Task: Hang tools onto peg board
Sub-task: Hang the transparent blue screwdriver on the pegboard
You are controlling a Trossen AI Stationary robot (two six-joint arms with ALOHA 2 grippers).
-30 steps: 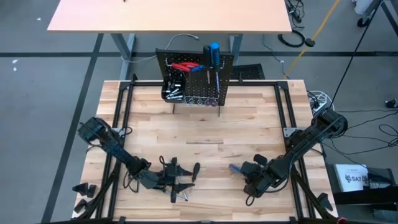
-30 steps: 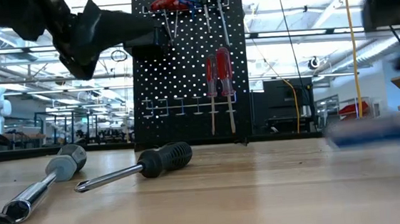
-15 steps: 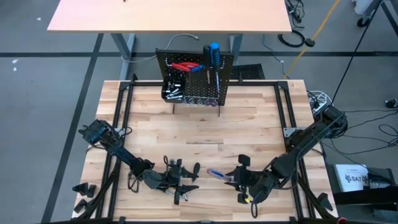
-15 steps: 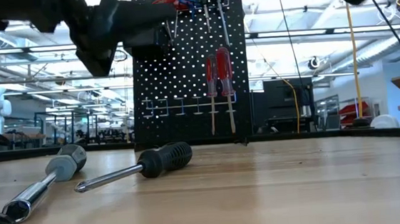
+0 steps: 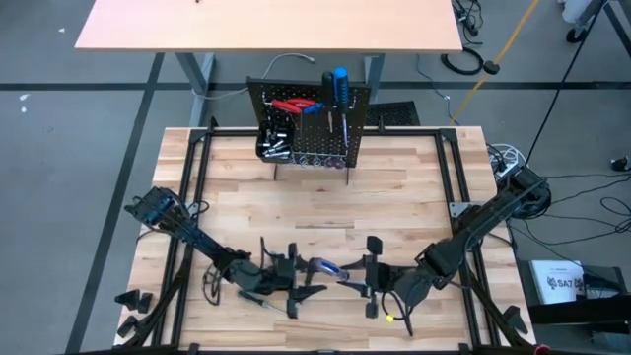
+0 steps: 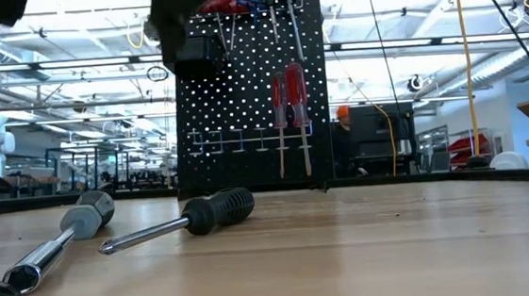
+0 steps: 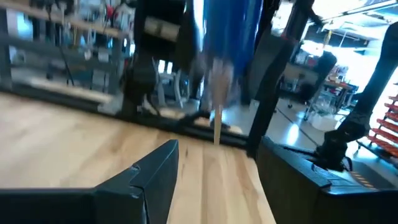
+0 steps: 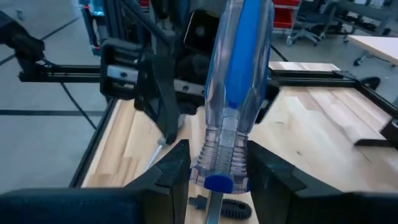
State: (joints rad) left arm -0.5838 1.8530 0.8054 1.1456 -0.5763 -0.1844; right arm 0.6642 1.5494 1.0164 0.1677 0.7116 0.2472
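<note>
My right gripper (image 5: 353, 276) is shut on a screwdriver with a clear blue handle (image 5: 327, 266) above the near middle of the table. My left gripper (image 5: 301, 276) faces it from the left, open. In the left wrist view the screwdriver (image 7: 219, 74) stands a little ahead of the gap between my left fingers (image 7: 214, 180), untouched. The black peg board (image 5: 311, 123) stands upright at the far edge. It carries red pliers (image 5: 288, 106), a blue-handled screwdriver (image 5: 338, 84), two red-handled screwdrivers (image 6: 289, 99) and a small bin (image 5: 273, 146). My right gripper pinches the ribbed neck of the handle (image 8: 221, 158), just above the shaft, between its two fingers. The fingers come about level from the table's right and lie across the tool. The screwdriver is lifted clear, handle end up (image 8: 239, 56), shaft pointing down (image 8: 211, 211).
A black-handled screwdriver (image 6: 190, 218) and a grey-handled tool (image 6: 63, 238) lie on the table near the front, beneath my left arm. A black frame rail (image 5: 187, 197) runs along each side of the table. Open wood lies between the grippers and the peg board.
My right gripper has lifted the blue screwdriver off the table, carried it toward the left and turned, so the tool that lay flat now stands handle up. My left gripper has moved toward the right and a little up, toward the screwdriver, staying open.
</note>
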